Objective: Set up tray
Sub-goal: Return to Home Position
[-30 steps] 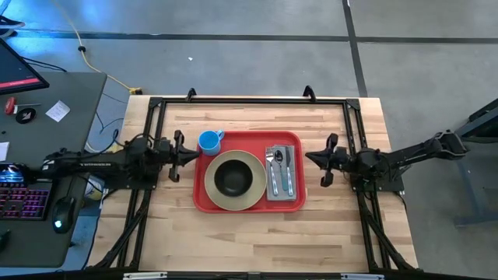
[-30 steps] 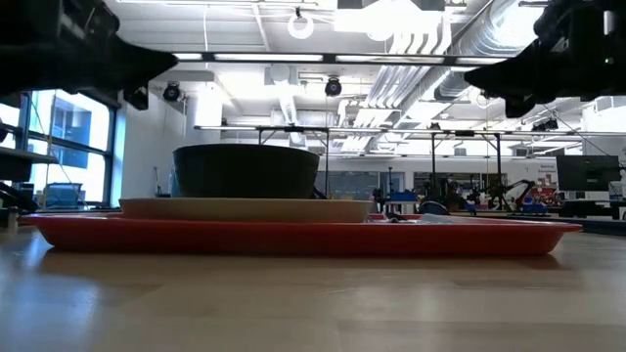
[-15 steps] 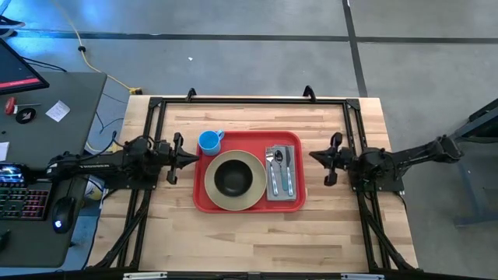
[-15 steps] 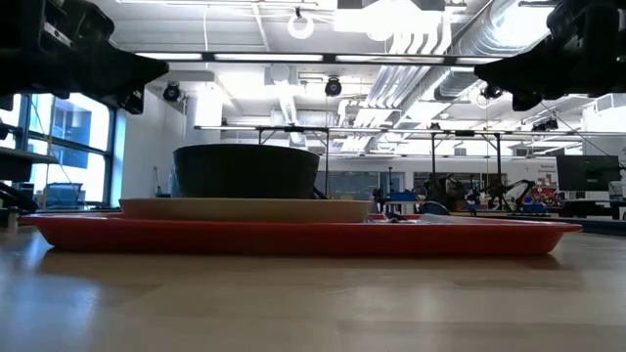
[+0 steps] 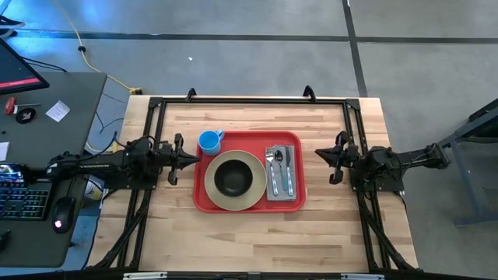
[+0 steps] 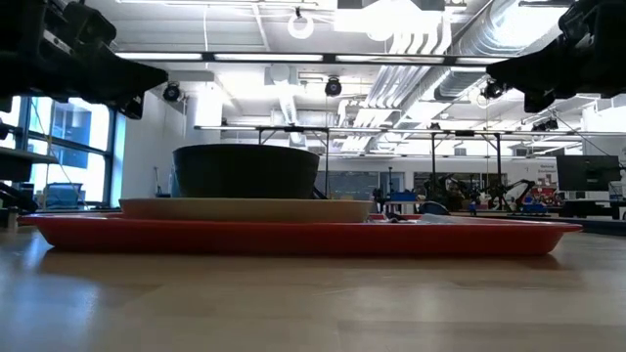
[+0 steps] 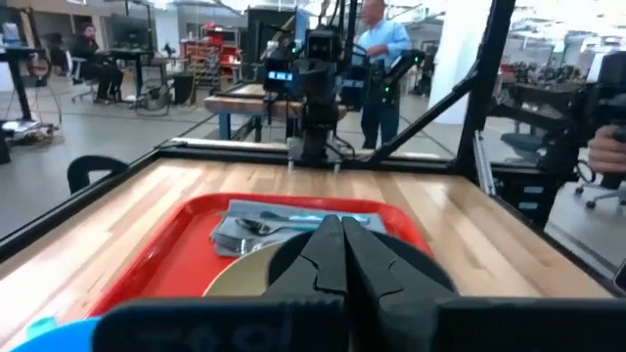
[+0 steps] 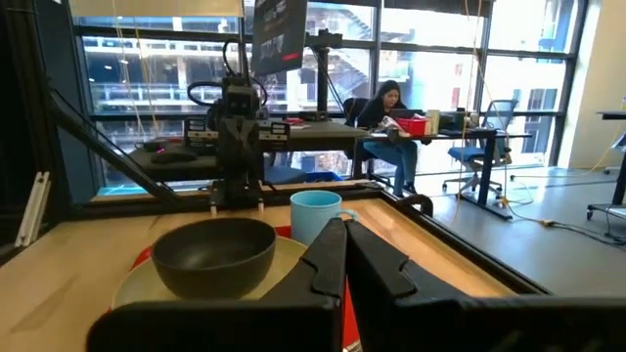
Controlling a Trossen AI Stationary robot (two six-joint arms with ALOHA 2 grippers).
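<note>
Tray (image 5: 243,141) lies in the middle of the tabletop (image 5: 249,233), its long side running from one arm to the other, and we find it fully laid. The cream plate (image 5: 233,158) sits left of centre with the dark bowl (image 5: 233,180) inside it. The blue mug (image 5: 208,141) stands in the back left corner, just beside the plate's rim. The grey napkin (image 5: 282,194) lies along the right end with a spoon (image 5: 277,162), a fork and a knife (image 5: 289,167) on top.

The left pincer (image 5: 193,158) hovers just beside the tray's left short edge, near the mug, its fingers (image 7: 318,259) pressed together on nothing. The right pincer (image 5: 320,154) hangs a little farther off the right short edge, near the napkin, and is likewise closed and empty.

From the left wrist those closed fingers cover the near part of the plate, and the mug shows only as a blue corner. From the right wrist the mug stands behind the bowl.

A black frame (image 5: 249,101) rails the tabletop, its side bars running close by both arms. Off the left edge stands a desk (image 5: 74,101) with a keyboard (image 5: 23,198) and a mouse (image 5: 61,210), and a yellow cable (image 5: 85,48) trails over the floor. In the room beyond, one person (image 7: 377,34) stands and another (image 8: 386,110) sits at a desk.
</note>
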